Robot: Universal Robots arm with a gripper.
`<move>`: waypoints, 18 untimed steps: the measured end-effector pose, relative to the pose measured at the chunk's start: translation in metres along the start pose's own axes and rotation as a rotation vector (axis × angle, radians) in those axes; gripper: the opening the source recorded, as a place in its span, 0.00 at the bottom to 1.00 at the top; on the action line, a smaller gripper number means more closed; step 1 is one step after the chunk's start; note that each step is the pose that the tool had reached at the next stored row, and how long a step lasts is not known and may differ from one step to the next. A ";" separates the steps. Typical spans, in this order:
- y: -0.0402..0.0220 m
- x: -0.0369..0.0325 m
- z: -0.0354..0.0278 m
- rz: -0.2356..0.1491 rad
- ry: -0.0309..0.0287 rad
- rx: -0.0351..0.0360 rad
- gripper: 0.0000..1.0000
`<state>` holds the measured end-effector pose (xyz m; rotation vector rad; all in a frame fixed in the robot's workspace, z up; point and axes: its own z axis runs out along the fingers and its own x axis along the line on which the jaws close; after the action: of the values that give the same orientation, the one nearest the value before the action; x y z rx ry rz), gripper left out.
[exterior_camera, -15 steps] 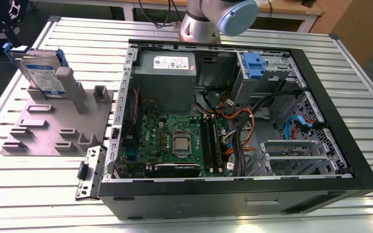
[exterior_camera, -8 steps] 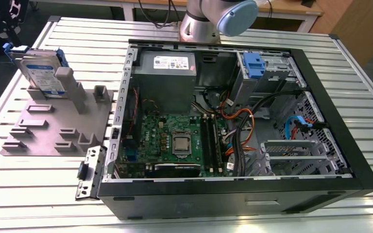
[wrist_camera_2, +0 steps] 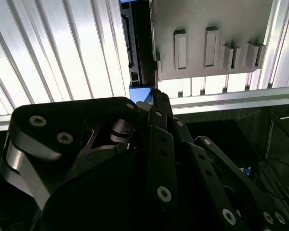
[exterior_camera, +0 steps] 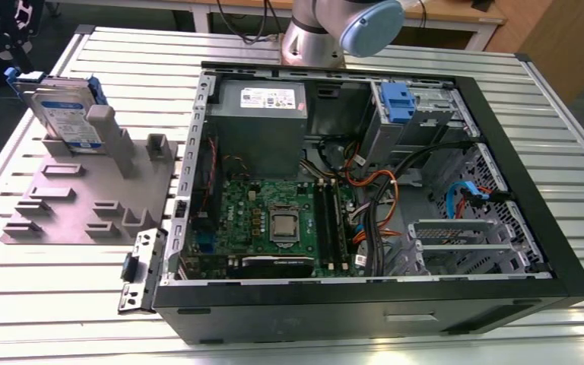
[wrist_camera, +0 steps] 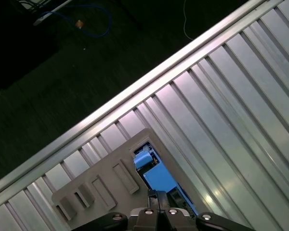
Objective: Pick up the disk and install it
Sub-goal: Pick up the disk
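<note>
Silver disk, standing in grey rack

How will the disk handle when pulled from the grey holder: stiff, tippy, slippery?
Probably rigid and dense: the disk looks like a flat metal slab. It stands on edge in the grey holder, so it may tip once free of it. Its blue rails look plastic, perhaps less slippery than bare metal.

Ribbed aluminium table; wooden desk beyond; dark floor, blue cable lying loose.
</note>
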<state>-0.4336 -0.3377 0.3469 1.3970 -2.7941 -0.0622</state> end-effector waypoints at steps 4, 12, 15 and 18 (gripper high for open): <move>0.0000 0.0000 0.0000 0.000 0.0001 0.0000 0.11; 0.0000 0.0000 0.0000 -0.016 0.0007 0.0000 0.11; 0.0000 0.0000 0.0002 -0.056 0.0023 -0.0001 0.11; 0.0000 0.0000 0.0005 -0.099 0.0043 -0.0003 0.11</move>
<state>-0.4336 -0.3377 0.3464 1.5331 -2.7195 -0.0608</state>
